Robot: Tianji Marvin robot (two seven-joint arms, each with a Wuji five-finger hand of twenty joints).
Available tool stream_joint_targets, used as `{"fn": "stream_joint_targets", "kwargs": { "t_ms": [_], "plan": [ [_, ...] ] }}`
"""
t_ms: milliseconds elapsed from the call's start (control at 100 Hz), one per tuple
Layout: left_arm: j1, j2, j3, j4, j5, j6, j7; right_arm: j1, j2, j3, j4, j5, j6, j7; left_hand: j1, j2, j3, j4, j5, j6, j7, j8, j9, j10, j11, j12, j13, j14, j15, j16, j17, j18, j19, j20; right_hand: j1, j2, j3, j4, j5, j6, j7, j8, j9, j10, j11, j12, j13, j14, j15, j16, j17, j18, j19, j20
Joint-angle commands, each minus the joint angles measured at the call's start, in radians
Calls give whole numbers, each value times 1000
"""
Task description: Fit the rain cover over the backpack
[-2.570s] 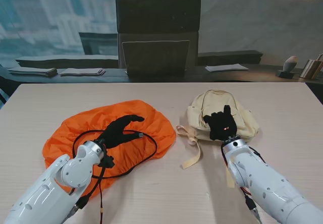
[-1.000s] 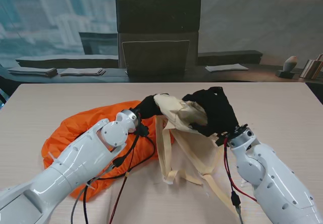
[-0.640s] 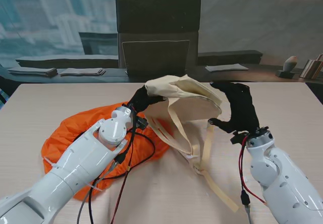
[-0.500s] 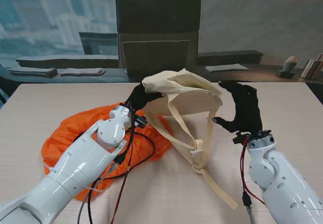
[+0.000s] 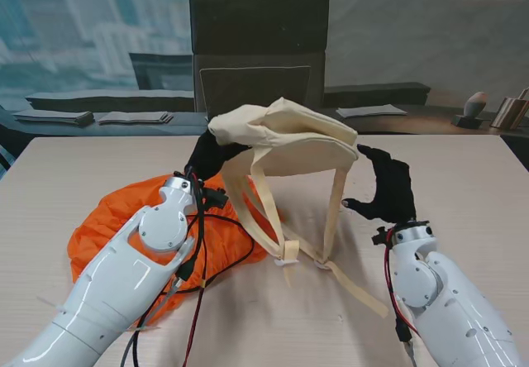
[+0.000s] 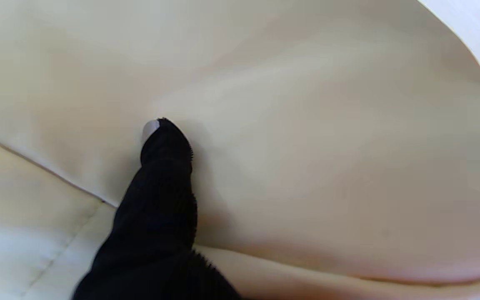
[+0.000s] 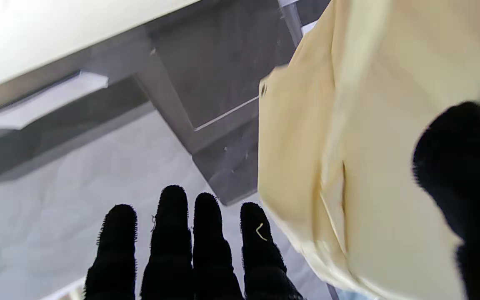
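Note:
The cream backpack (image 5: 289, 135) hangs in the air over the middle of the table, its straps (image 5: 248, 210) dangling with their ends on the wood. My left hand (image 5: 207, 156) is shut on the backpack's left end; in the left wrist view one black finger (image 6: 161, 187) presses into the cream fabric (image 6: 306, 125). My right hand (image 5: 387, 192) stands open just right of the backpack, fingers (image 7: 190, 250) straight, with the bag (image 7: 369, 166) between them and the thumb but not gripped. The orange rain cover (image 5: 107, 226) lies crumpled on the table under my left arm.
Red and black cables (image 5: 198, 259) from my left arm trail over the cover. A dark chair (image 5: 259, 53) stands behind the table's (image 5: 463, 177) far edge. Papers (image 5: 372, 111) lie on a dark desk beyond it.
The backpack left the table at the right, rose, and moved left in my left hand, toward the cover. My right hand let go of it and is now higher up.

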Motion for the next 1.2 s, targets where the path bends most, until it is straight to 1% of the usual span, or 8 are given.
{"fn": "stream_joint_targets", "kwargs": {
  "t_ms": [0,150,350,670,750,830,960,1190],
  "plan": [
    [6,2,-1,-16,-11,-4,-20,-6,-13,-22,-22,28,-10,34,89,153,16,36,7,-37,128,71,21,-61,74,31,33,-15,24,14,21,-52,28,13,-45,-43,44,-11,-42,18,-18,-14,-38,16,-16,-19,-54,0,-36,-22,-11,-41,-30,-9],
    [10,-1,3,-19,-61,4,-39,9,-17,-77,-46,55,35,61,95,150,17,37,12,-28,125,67,25,-53,67,26,39,-10,17,12,29,-46,28,13,-45,-54,52,-13,-44,27,-18,-9,-39,28,-14,-18,-45,10,-48,-29,-6,-45,-20,-7],
    [10,-3,15,-10,-126,4,-74,14,-39,-117,-90,204,41,129,95,151,17,37,15,-29,121,67,28,-53,68,28,46,-10,13,13,34,-49,26,11,-35,-79,72,-15,-40,14,44,31,-23,20,9,-10,-24,0,-44,-27,-4,-56,-13,-30],
    [-32,4,48,54,-201,10,-197,-42,-38,-123,-236,502,58,343,94,157,15,37,14,-21,116,72,25,-49,97,62,51,-10,33,37,41,-50,26,9,44,-74,54,-6,90,-145,136,91,147,-80,19,4,65,-59,23,9,27,-45,56,-46],
    [-38,5,52,64,-215,8,-216,-48,-37,-124,-252,553,67,371,95,156,15,37,16,-25,116,74,26,-51,97,63,50,-12,33,39,40,-52,25,9,71,-67,49,-1,108,-169,133,103,195,-79,15,7,90,-59,32,14,35,-32,60,-51],
    [-37,6,51,63,-243,0,-238,-54,-45,-124,-268,613,93,368,99,154,15,36,18,-25,118,78,27,-49,100,68,48,-12,32,42,36,-56,21,7,105,-88,50,2,116,-175,136,121,194,-53,33,20,82,-46,39,20,21,-22,49,-57],
    [-23,19,44,39,-261,-23,-277,-24,-66,-145,-211,523,102,255,102,154,13,29,22,-39,120,97,33,-62,102,84,51,-24,33,48,41,-70,17,5,92,-95,61,1,78,-146,132,142,154,-45,61,36,61,-43,53,29,20,-19,47,-49],
    [0,42,32,-7,-270,-45,-334,33,-87,-165,-121,500,121,181,110,148,8,22,34,-53,112,125,48,-70,92,108,64,-38,28,56,57,-100,-2,-7,94,-81,58,2,25,-93,130,141,75,-38,60,34,-1,-49,45,27,-8,-50,42,-41]
  ]
}}
